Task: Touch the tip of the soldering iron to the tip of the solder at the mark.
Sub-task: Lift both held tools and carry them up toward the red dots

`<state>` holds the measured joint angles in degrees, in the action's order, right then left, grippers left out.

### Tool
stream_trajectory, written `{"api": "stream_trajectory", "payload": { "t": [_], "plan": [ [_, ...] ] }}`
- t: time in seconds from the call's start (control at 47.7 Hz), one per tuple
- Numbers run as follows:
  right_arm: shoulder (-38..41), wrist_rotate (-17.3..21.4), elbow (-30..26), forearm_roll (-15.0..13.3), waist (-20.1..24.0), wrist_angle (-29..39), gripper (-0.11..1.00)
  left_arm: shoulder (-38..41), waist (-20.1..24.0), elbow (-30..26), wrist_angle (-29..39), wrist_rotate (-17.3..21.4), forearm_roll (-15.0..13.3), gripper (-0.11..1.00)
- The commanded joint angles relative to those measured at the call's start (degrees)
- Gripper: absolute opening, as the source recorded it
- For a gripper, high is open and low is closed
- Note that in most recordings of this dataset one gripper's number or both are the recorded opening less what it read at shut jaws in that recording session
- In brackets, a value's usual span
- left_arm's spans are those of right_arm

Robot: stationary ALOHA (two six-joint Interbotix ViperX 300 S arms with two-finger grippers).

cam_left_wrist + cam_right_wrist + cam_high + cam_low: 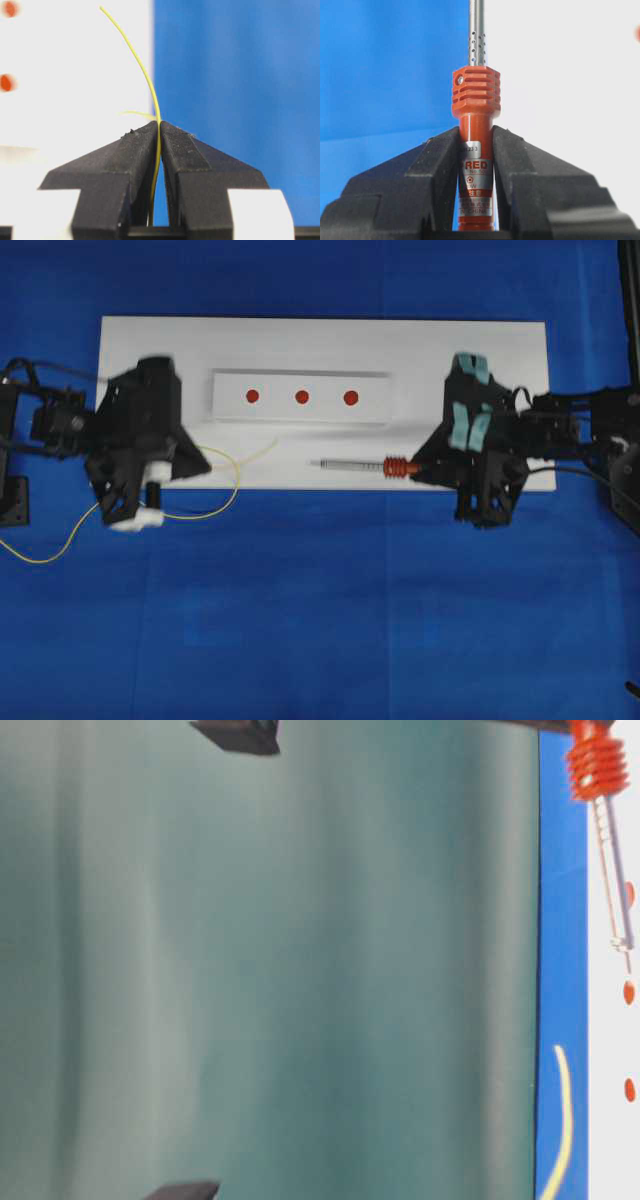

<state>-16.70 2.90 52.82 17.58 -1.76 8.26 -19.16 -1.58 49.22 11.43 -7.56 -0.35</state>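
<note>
My left gripper [159, 123] is shut on the solder [145, 75], a thin yellow wire that arcs up from between the fingertips over the white board. From overhead, the solder's free end [270, 444] lies just below the strip with three red marks [301, 396]. The rest of the wire trails past my left gripper [205, 468] onto the blue cloth. My right gripper [476, 131] is shut on the handle of the soldering iron [476, 92], below its red ribbed collar. The iron's silver shaft [350, 466] points left and its tip stops short of the solder's end.
The white board [320, 340] lies on blue cloth, with the raised white strip [230, 410] across its middle. In the table-level view the iron's collar [596, 765], the solder [563, 1120] and a red mark [629, 991] show at the right edge.
</note>
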Motion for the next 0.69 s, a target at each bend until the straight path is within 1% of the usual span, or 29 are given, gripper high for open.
{"api": "stream_trajectory", "payload": {
  "t": [0.0, 0.105, 0.252, 0.44, 0.671],
  "plan": [
    [-0.8, -0.1, -2.0, -1.1, -3.9, 1.0, 0.06, 0.5, 3.5, -2.5, 1.0, 0.6, 0.3, 0.03],
    [-0.8, -0.1, -2.7, -3.2, -7.4, 2.1, 0.06, 1.8, 6.6, -4.0, 2.2, 1.0, 0.4, 0.03],
    [-0.8, -0.1, -4.1, -5.1, -10.3, 3.2, 0.06, 3.0, 8.8, -5.6, 3.6, 1.1, 0.4, 0.03],
    [-0.8, 0.0, -4.5, -5.8, -10.9, 3.4, 0.06, 4.0, 9.5, -6.5, 4.0, 2.3, 0.5, 0.03],
    [-0.8, 0.1, -4.5, -5.8, -11.0, 4.0, 0.06, 4.0, 9.5, -6.3, 4.4, 2.1, 0.4, 0.03]
  ]
}}
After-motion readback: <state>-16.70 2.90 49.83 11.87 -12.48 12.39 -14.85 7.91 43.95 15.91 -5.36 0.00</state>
